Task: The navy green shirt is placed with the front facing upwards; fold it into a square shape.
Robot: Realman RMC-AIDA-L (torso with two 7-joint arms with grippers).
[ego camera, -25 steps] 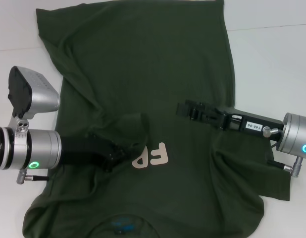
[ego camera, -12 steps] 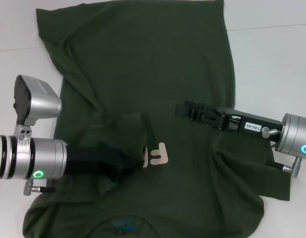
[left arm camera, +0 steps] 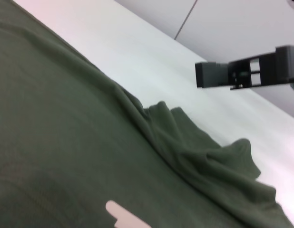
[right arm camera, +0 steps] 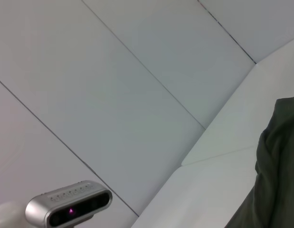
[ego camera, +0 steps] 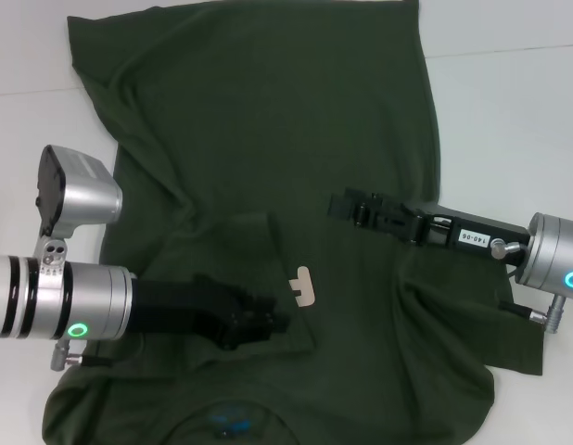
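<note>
A: In the head view, the navy green shirt (ego camera: 268, 185) lay spread over the white counter (ego camera: 509, 120), filling most of the frame from top centre to the lower edge. The left end effector (ego camera: 254, 323), at lower centre-left, sat on a fold of cloth drawn over the chest; I could not tell whether it was together or apart. Only a scrap of the pink lettering (ego camera: 303, 286) showed.

B: And the right end effector (ego camera: 347, 206)?

A: It hovered above the cloth at mid-right, idle by the look of it; its state I could not tell either. To do this fold well, I judged the left arm should carry the flap straight across and lay it flat, so the edge runs parallel to the side seam.

B: The left wrist view?

A: Soft matte knit, rumpling into loose ridges towards the lower right, pale lettering at the bottom edge, the other arm's end effector (left arm camera: 247, 72) at upper right.

B: The right wrist view?

A: Mostly white panelled wall, a silver camera (right arm camera: 68, 203) lower left, a dark limp shirt edge at far right.
</note>
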